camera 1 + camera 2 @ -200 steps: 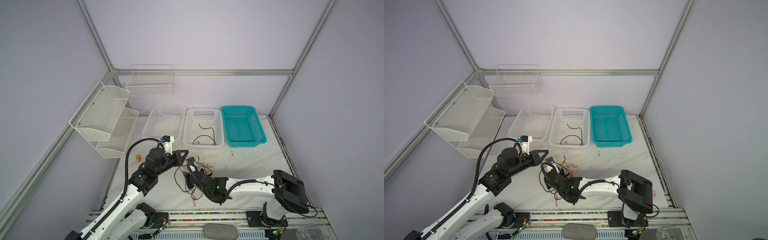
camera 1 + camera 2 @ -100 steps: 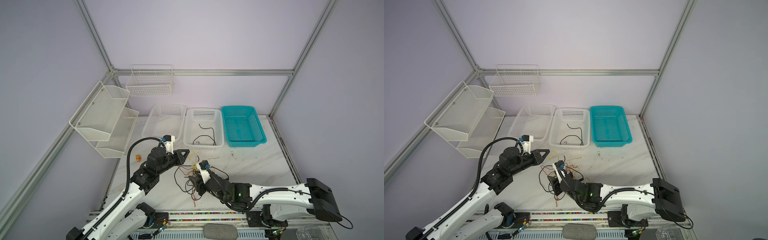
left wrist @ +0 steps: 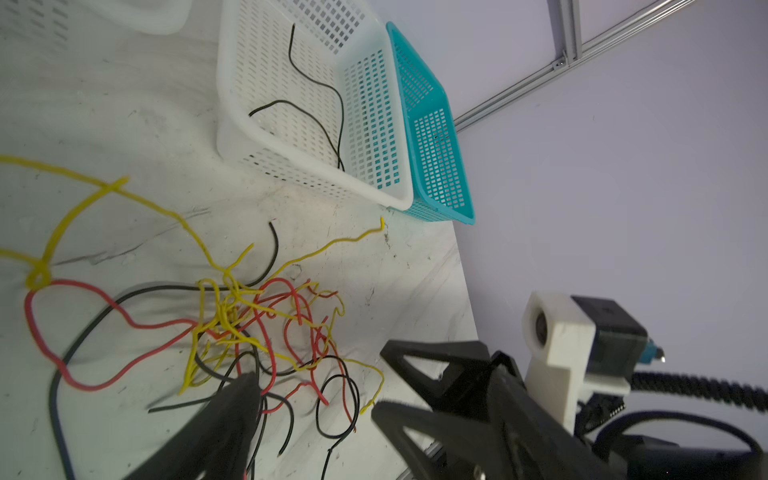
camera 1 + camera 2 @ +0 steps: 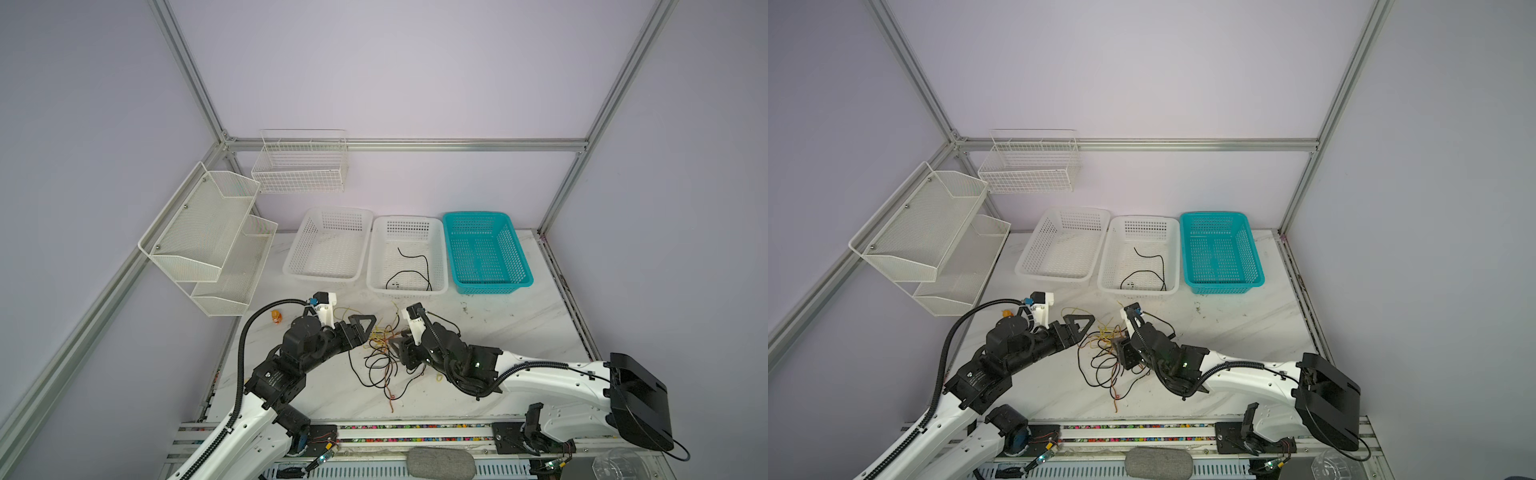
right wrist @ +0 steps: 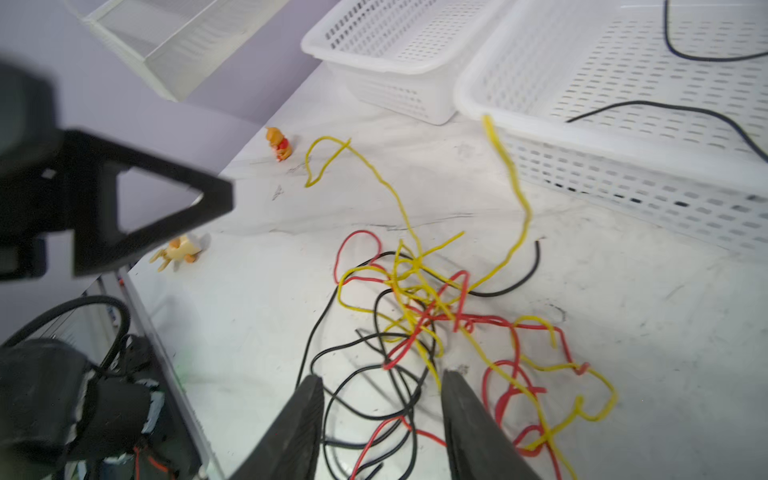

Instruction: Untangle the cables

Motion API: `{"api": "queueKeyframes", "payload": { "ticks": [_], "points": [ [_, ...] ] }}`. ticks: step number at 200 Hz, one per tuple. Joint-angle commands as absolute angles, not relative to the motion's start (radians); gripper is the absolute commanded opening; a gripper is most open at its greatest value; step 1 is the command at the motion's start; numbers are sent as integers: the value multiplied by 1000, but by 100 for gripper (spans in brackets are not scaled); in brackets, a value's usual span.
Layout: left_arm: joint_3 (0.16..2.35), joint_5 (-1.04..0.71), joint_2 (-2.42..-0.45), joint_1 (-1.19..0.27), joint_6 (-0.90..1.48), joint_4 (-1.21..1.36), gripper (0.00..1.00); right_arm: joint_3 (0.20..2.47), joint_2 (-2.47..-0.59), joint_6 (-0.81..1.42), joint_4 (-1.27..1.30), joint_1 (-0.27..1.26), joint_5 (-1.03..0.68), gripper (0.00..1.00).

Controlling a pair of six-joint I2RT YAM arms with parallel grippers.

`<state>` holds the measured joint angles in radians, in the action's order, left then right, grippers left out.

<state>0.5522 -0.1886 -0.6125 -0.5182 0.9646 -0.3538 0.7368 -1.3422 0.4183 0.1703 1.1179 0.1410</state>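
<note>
- Cables [image 4: 382, 353]: one tangled heap (black, yellow, red) on the table [image 4: 498, 332], in front of the baskets and between your two arms.
- Black cable [image 4: 415, 266]: lies alone in the middle white basket [image 4: 407, 291].
- Left fingers [image 3: 232, 415]: yours stand wide apart at the heap's left edge, gripping nothing (one tip sits right at the strands).
- Right fingers [image 5: 299, 424]: parted, low over the heap's right side; black strands run through the gap, unpinched.
- Teal basket [image 4: 494, 286]: just beside the middle basket, on its right.
- Toys [image 5: 279, 143]: two small orange figures near the table's left edge.
</note>
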Motion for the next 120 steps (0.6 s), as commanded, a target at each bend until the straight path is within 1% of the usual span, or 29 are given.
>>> {"api": "queueKeyframes", "payload": {
  "ticks": [1, 16, 40, 50, 85, 106, 120],
  "points": [
    [460, -186, -591, -522, 1046, -357, 87, 747, -1421, 410, 86, 1103, 55, 49],
    [445, -207, -626, -522, 1048, -335, 87, 754, -1448, 399, 79, 1085, 63, 47],
    [458, -224, -719, -529, 1008, -330, 85, 757, -1458, 354, 104, 1058, 2, 43],
    [460, -225, -747, -532, 993, -331, 85, 762, -1470, 332, 127, 1058, -59, 43],
    [448, -189, -794, -534, 961, -337, 83, 770, -1542, 318, 151, 1058, -78, 44],
    [442, -174, -832, -533, 944, -330, 81, 745, -1540, 315, 221, 1058, -158, 46],
    [442, -159, -861, -534, 927, -327, 80, 740, -1548, 310, 235, 1058, -174, 47]
  ]
}}
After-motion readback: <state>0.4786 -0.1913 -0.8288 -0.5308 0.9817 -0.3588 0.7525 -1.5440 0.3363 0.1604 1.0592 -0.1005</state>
